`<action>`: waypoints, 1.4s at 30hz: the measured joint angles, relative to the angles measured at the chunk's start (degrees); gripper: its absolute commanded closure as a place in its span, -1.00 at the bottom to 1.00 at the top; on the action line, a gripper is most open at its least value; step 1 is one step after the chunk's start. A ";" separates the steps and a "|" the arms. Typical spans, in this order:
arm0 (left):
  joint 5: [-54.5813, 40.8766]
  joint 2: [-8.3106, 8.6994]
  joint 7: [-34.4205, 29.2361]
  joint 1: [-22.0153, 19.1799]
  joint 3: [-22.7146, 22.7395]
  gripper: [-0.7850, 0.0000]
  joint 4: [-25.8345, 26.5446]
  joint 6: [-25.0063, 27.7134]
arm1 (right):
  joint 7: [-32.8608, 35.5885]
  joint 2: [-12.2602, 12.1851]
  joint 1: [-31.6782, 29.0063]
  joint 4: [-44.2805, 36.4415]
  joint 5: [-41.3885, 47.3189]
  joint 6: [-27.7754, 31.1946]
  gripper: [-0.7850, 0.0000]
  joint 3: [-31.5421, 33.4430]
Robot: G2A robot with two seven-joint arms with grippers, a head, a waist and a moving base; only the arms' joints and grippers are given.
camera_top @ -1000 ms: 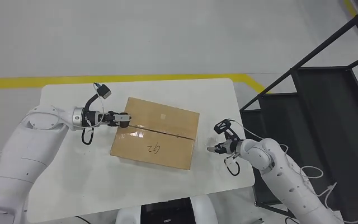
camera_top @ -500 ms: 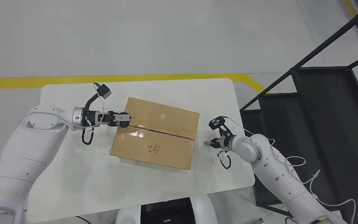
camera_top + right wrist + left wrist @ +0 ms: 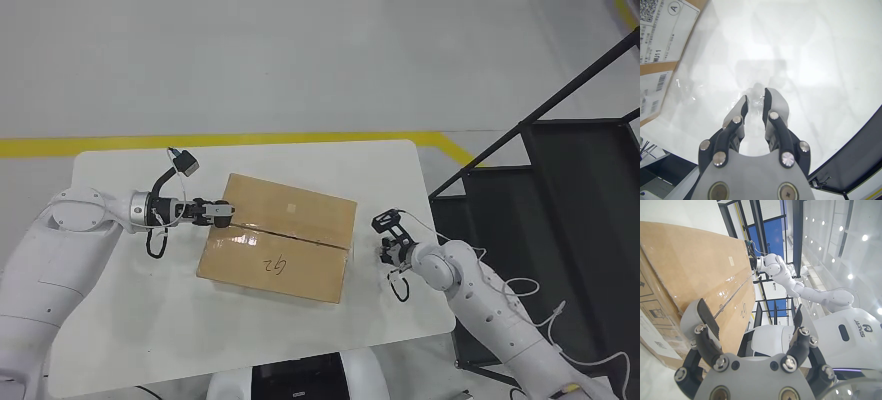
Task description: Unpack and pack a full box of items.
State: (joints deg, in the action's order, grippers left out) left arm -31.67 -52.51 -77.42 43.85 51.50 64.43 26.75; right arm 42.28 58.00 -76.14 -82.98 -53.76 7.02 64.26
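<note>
So the cardboard box (image 3: 280, 240) (image 3: 687, 262) (image 3: 651, 66) sits closed in the middle of the white table (image 3: 150, 310), turned a bit so its right end is nearer than its left. A strip of clear shiny tape (image 3: 290, 237) runs along the seam between the top flaps.

Writing-wise: there's a handwritten black scribble (image 3: 275, 265) (image 3: 744, 311) on the near flap and a small pale sticker (image 3: 292, 209) (image 3: 731, 261) on the far flap. Over on the right end there are white printed labels (image 3: 664, 32) with barcodes and a circled letter. The left side has printed handling symbols too, though they're too small to make out.

The left gripper (image 3: 222, 212) (image 3: 751, 306) is at the box's left edge, right where the seam ends, with its fingers spread wide. One fingertip (image 3: 702, 306) is by the top corner of the cardboard, the other out in the air.

The right gripper (image 3: 388, 252) (image 3: 755, 94) is just beside the box's right end, low over bare table. Its fingers are drawn nearly together with only a thin gap. Something glints at the tips, but I can't tell if it's pinched.
</note>
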 measured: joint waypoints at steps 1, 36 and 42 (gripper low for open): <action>0.00 0.00 0.00 0.00 0.00 -1.00 0.00 0.00 | 0.00 0.01 -0.07 -0.10 -0.25 -0.21 1.00 0.02; 6.23 0.07 4.74 1.84 0.48 -1.00 3.70 -3.12 | 39.55 -5.53 -7.48 -16.42 82.32 11.45 1.00 38.44; 7.06 -0.10 4.75 2.12 0.62 -1.00 4.08 -3.31 | 38.94 -5.24 -3.41 -18.84 88.98 10.30 1.00 33.69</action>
State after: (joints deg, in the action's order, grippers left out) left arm -24.61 -52.62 -72.67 45.97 52.12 68.51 23.44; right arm 81.21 52.76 -79.55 -101.83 35.22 17.32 97.95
